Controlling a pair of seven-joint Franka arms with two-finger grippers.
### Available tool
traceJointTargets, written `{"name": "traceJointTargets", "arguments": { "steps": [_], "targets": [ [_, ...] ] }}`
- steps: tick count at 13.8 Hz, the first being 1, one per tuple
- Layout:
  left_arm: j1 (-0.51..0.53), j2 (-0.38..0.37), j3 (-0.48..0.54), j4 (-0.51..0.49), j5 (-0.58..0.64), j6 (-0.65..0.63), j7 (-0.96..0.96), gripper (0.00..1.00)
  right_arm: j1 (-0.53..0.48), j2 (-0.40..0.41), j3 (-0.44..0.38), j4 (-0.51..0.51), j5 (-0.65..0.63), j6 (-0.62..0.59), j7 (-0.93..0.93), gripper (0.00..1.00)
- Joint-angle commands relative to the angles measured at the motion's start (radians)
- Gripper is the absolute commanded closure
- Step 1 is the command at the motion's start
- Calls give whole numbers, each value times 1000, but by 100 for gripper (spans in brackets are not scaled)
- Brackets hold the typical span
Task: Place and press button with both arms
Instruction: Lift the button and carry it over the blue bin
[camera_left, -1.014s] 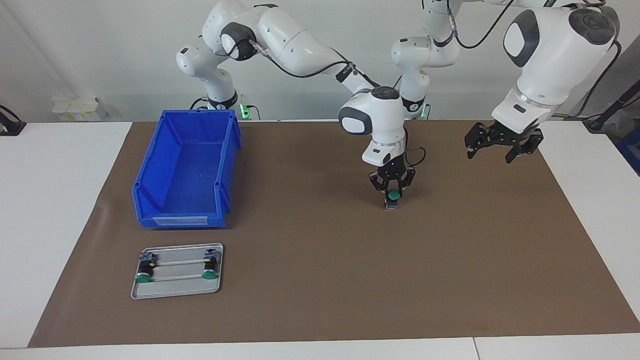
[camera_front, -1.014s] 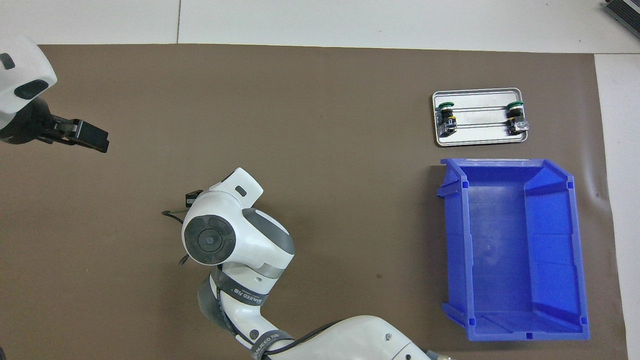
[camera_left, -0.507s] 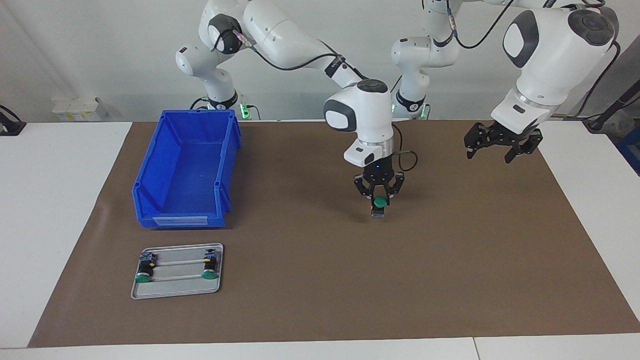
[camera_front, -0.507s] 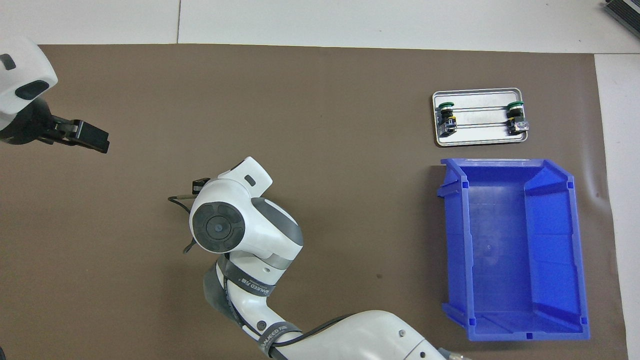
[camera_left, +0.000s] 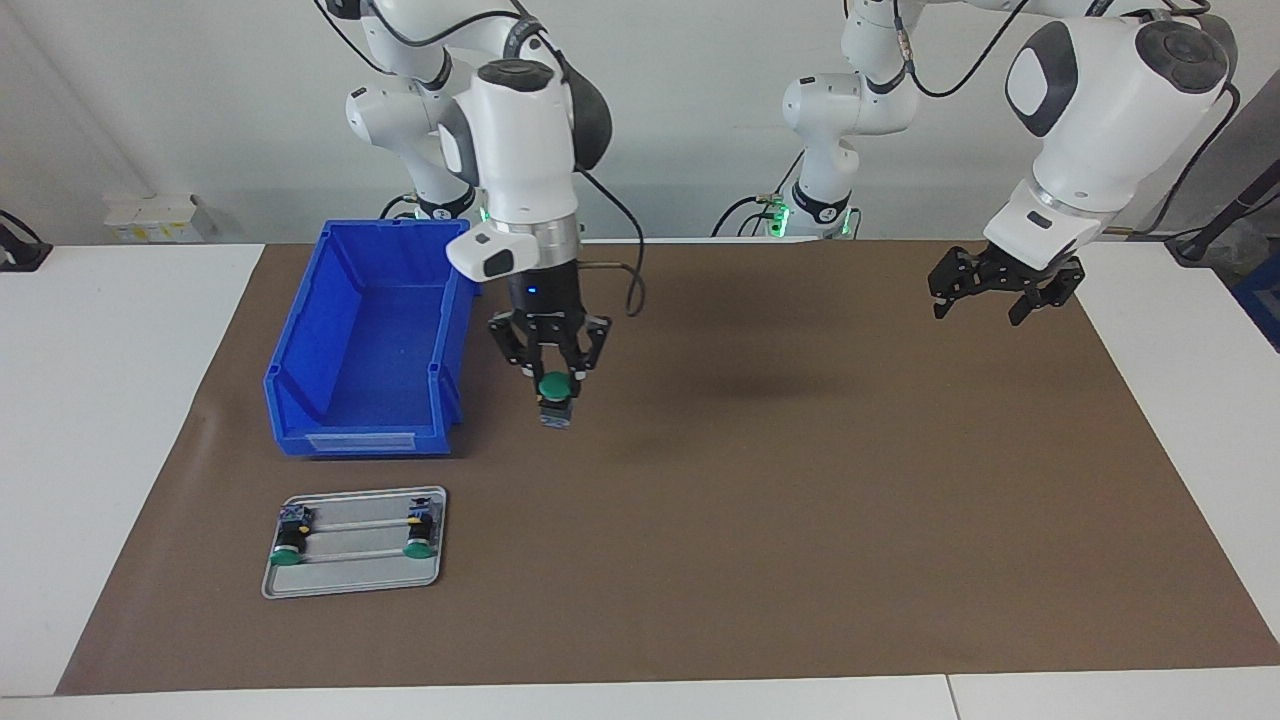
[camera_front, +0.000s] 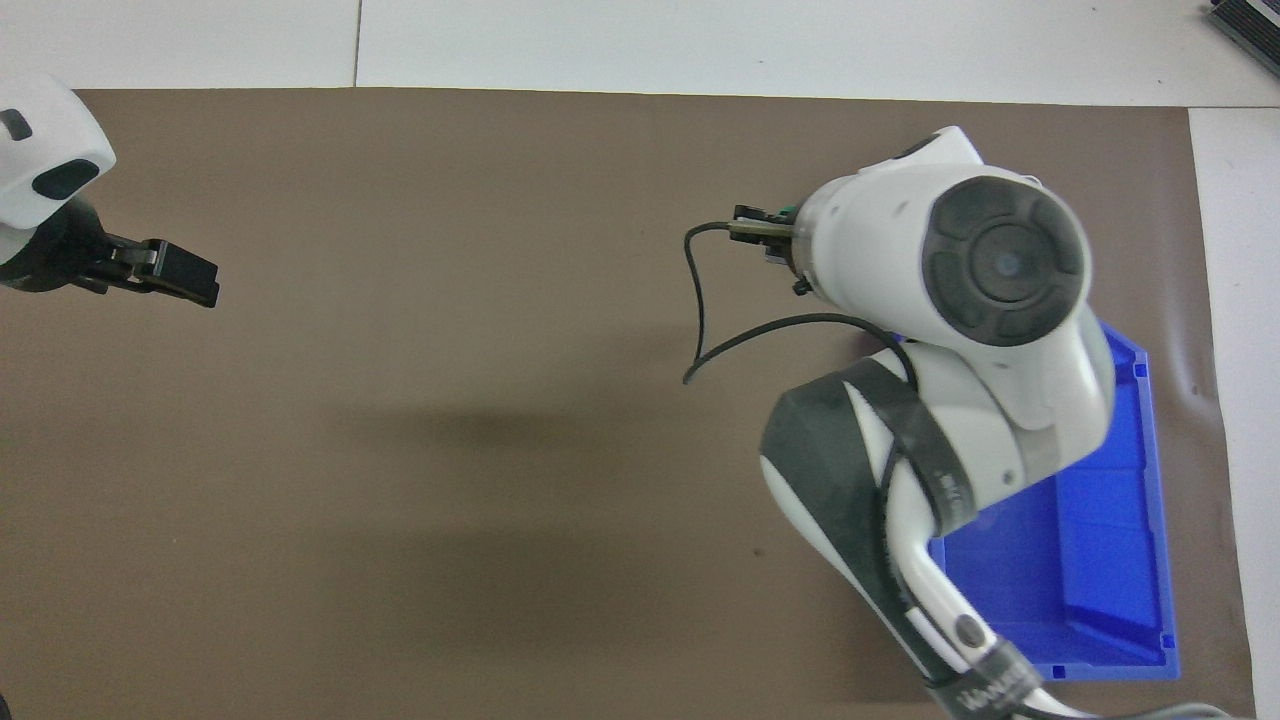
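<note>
My right gripper (camera_left: 553, 383) is shut on the button (camera_left: 553, 389), green cap facing the camera, black body and blue-yellow base hanging below. It hangs in the air over the brown mat, just beside the blue bin (camera_left: 300, 345). In the overhead view the right arm's wrist covers the gripper, and only a sliver of the button (camera_front: 785, 212) shows. My left gripper (camera_left: 1000, 290) waits open and holds nothing, raised over the mat's edge at the left arm's end, and it is also seen from above (camera_front: 165, 273).
A metal tray (camera_left: 355, 580) lies on the mat farther from the robots than the bin, with two more green-capped buttons (camera_left: 287, 556) (camera_left: 418, 547) on it. From above, the right arm hides the tray and part of the bin (camera_front: 1110, 560).
The right arm has swung from the middle of the mat toward the blue bin, carrying the button and lifting it higher. The left arm has not moved.
</note>
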Motion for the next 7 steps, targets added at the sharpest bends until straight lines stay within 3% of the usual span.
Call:
{"name": "traceJointTargets", "arguments": {
  "steps": [1,4,7],
  "targets": [
    [7,-33,-5,-49,39,24,-20,0,-148,-149,16,-159,80,-62,-237,100],
    [6,-34,-6,-51,77,24,-20,0,-308,-231,16,-295,163,-71,-516,100],
    [6,-39,-8,-86,76,56,-24,0,-407,-315,13,-464,240,-27,-674,100]
  ]
}}
